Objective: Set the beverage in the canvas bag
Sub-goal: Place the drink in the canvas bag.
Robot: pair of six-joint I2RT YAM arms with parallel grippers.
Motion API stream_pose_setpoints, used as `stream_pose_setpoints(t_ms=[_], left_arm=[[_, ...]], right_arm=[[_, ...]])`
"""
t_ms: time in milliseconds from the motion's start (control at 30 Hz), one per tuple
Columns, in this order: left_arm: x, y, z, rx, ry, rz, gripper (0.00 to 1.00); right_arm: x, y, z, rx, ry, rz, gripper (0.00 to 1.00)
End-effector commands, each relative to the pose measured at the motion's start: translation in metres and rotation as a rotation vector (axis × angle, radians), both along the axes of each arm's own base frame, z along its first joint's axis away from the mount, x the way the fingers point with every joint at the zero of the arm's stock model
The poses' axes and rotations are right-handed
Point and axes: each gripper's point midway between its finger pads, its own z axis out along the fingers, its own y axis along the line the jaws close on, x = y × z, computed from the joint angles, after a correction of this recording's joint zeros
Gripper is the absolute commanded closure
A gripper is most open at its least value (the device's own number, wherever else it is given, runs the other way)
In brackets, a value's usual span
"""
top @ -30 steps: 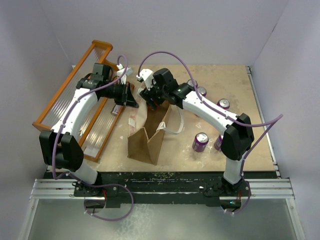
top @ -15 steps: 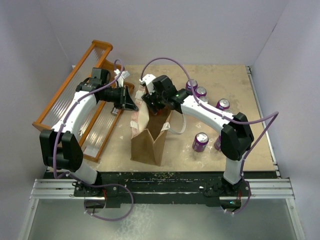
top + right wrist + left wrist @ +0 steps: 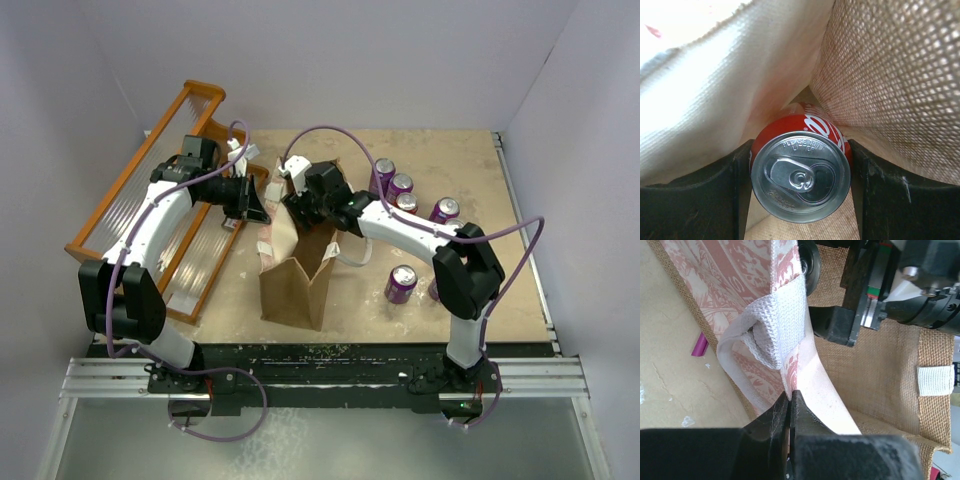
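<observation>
The canvas bag (image 3: 293, 287) stands upright mid-table with its mouth open. My left gripper (image 3: 263, 207) is shut on the bag's left rim (image 3: 790, 387), just below a white loop handle (image 3: 782, 322). My right gripper (image 3: 303, 208) reaches into the mouth of the bag and is shut on the beverage, a red can (image 3: 801, 172) seen lid-on between the fingers (image 3: 727, 192). In the right wrist view the bag's burlap wall (image 3: 890, 75) and pale lining (image 3: 710, 90) close round the can. The right gripper's black body (image 3: 860, 300) shows over the bag's brown inside (image 3: 875, 365).
An orange slatted rack (image 3: 140, 205) lies at the left, under the left arm. Several purple cans stand right of the bag, two by the far edge (image 3: 399, 185) with a red one, one further right (image 3: 446, 209) and one nearer (image 3: 401, 283). The second handle (image 3: 352, 255) trails on the table.
The right gripper has moved deeper into the bag's mouth with the can. The bag has hardly shifted and stands straighter. The left gripper has drawn slightly left with the rim.
</observation>
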Motion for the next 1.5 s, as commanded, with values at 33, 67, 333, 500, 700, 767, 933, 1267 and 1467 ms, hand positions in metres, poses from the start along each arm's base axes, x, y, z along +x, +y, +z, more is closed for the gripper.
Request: stream_pose_setpoints(t_ms=[33, 67, 333, 500, 700, 767, 933, 1267, 1467], left_arm=[[0.005, 0.009, 0.007, 0.058, -0.074, -0.020, 0.96], [0.005, 0.010, 0.007, 0.061, -0.077, -0.023, 0.96], [0.010, 0.013, 0.006, 0.086, -0.095, -0.027, 0.94], [0.008, 0.013, 0.003, 0.087, -0.085, -0.031, 0.94], [0.008, 0.013, 0.003, 0.086, -0.088, -0.029, 0.94], [0.007, 0.013, 0.004, 0.086, -0.089, -0.030, 0.94], [0.006, 0.013, 0.005, 0.086, -0.098, -0.032, 0.94], [0.009, 0.013, 0.010, 0.088, -0.113, -0.027, 0.94], [0.006, 0.009, 0.009, 0.059, -0.085, -0.014, 0.94]], right_arm=[[0.031, 0.026, 0.033, 0.116, -0.176, 0.008, 1.00], [0.033, 0.026, 0.030, 0.110, -0.180, 0.007, 1.00], [0.037, 0.029, 0.001, 0.100, -0.164, -0.002, 0.98], [0.040, 0.030, -0.017, 0.080, -0.151, -0.008, 0.91], [0.039, 0.031, -0.040, 0.040, -0.112, 0.005, 0.76], [0.038, 0.031, -0.044, 0.029, -0.102, 0.012, 0.71], [0.035, 0.033, -0.043, 0.027, -0.083, 0.033, 0.48], [0.039, 0.046, -0.001, 0.075, -0.114, 0.064, 0.21], [0.035, 0.056, 0.026, 0.124, -0.135, 0.115, 0.16]])
